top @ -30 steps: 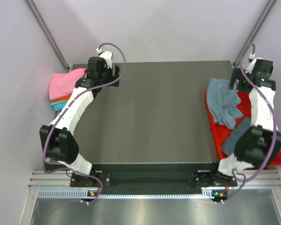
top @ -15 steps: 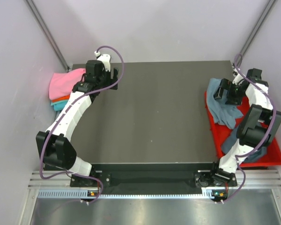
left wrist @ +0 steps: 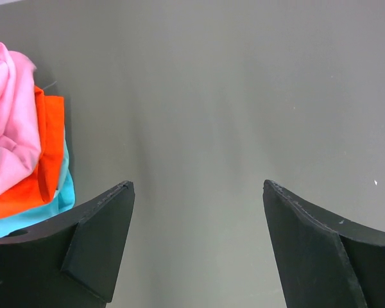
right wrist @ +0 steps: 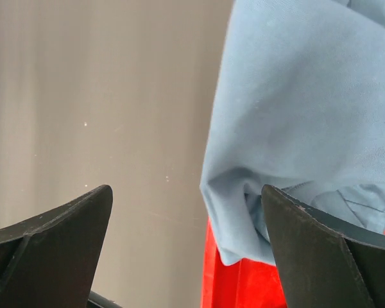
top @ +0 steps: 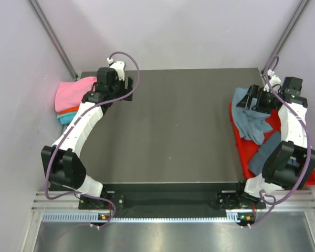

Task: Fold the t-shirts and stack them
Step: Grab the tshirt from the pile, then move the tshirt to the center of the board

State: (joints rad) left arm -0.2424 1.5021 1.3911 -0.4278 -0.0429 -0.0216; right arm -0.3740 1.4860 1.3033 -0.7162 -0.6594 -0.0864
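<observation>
Folded t-shirts lie stacked at the table's left edge, pink (top: 72, 90) on top, then orange (left wrist: 43, 151) and teal (left wrist: 54, 202). Crumpled slate blue-grey t-shirts (top: 249, 118) fill the red tray (top: 242, 155) at the right. My left gripper (top: 127, 90) stands open over bare table just right of the stack, nothing between its fingers (left wrist: 196, 186). My right gripper (top: 253, 101) hangs open over the tray's inner edge. A fold of blue-grey t-shirt (right wrist: 295, 128) lies beside its right finger (right wrist: 321, 250), not gripped (right wrist: 186, 189).
The red tray's edge (right wrist: 244, 289) shows under the blue-grey cloth. Pale walls enclose the table on three sides, with slanted metal posts at both back corners. Each arm's cable loops above its wrist.
My right arm swung in from the far right corner and lowered its gripper over the blue-grey t-shirts. The left gripper barely moved and stays open.
</observation>
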